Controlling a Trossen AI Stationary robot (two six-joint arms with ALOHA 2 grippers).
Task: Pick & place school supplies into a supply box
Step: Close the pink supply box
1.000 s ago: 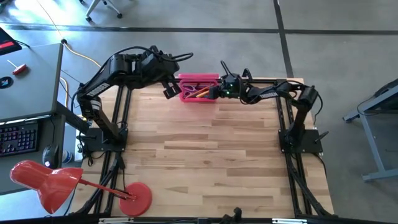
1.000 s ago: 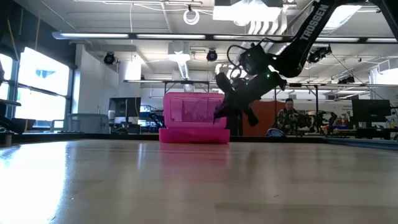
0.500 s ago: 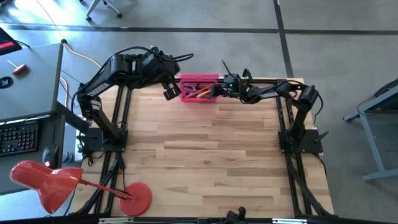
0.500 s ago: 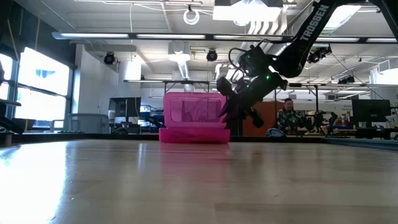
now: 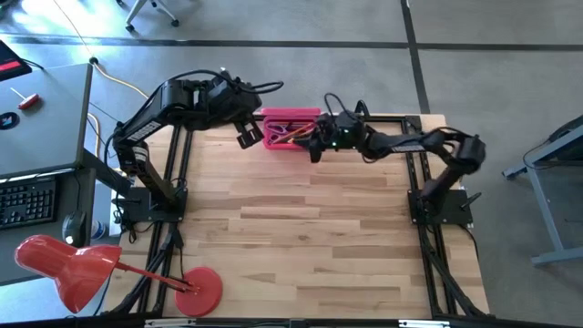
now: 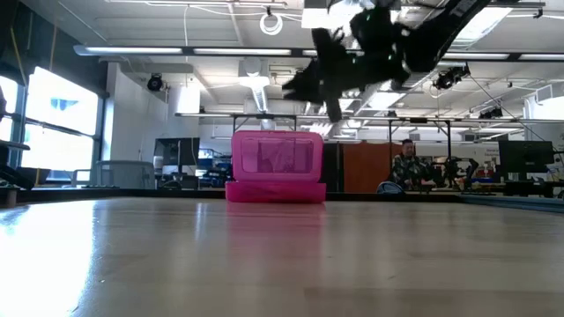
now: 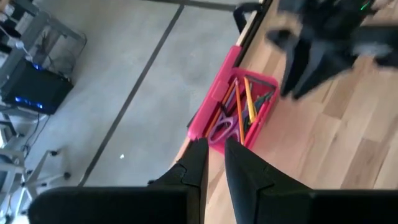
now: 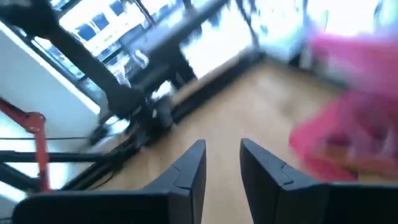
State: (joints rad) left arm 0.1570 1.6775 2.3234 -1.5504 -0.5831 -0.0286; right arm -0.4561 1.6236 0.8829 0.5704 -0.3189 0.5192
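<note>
The pink translucent supply box (image 5: 290, 128) stands on its base at the table's far edge, with its lid upright (image 6: 275, 157). In the left wrist view the box (image 7: 219, 93) holds orange, green and yellow pens (image 7: 247, 99) and purple-handled scissors (image 7: 225, 124). My right gripper (image 5: 314, 148) hangs high above the box's right end (image 6: 319, 84), empty, with its fingers a little apart (image 8: 221, 148). My left gripper (image 5: 248, 136) waits just left of the box, empty, with a narrow gap between its fingers (image 7: 215, 144).
A red desk lamp stands with its round base (image 5: 198, 290) at the near left corner and its head (image 5: 68, 266) beyond the table's left edge. A grey side desk with a keyboard (image 5: 25, 200) is to the left. Bare wood (image 5: 301, 228) fills the middle. A person (image 6: 407, 167) sits in the room behind.
My right gripper has risen from the right end of the box to well above it and has come slightly toward the near edge, its arm swinging outward. The box and the left arm have stayed where they were.
</note>
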